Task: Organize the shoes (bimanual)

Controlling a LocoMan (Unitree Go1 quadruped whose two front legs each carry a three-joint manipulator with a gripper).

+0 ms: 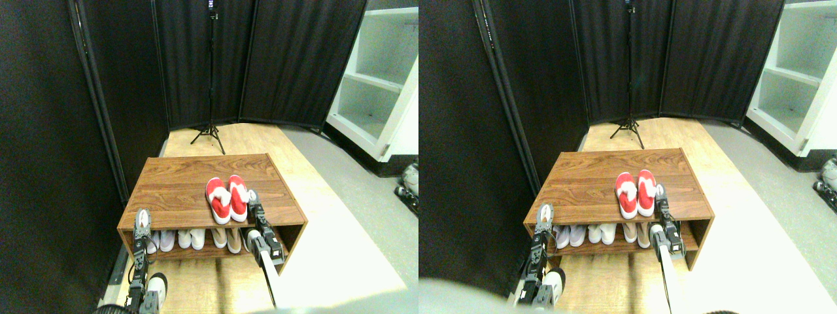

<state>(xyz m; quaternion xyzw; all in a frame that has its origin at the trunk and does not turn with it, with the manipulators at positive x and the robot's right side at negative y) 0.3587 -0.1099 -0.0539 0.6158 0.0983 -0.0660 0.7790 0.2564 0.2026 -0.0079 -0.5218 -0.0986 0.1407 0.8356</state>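
Two bright red shoes (pixel 227 197) with white lining lie side by side on top of the wooden shoe rack (pixel 176 190), toes pointing towards me, right of the middle. My right gripper (pixel 254 201) is raised at the rack's front edge, right beside the right shoe's outer side and close to touching it. My left gripper (pixel 142 220) sits at the rack's front left corner, well away from the shoes.
The rack's lower shelf holds several pale shoes (pixel 193 239). Black curtain panels (pixel 261 59) close the back and left. A tripod stand (pixel 210 131) is behind the rack. A white shelf unit (pixel 382 85) is at the right.
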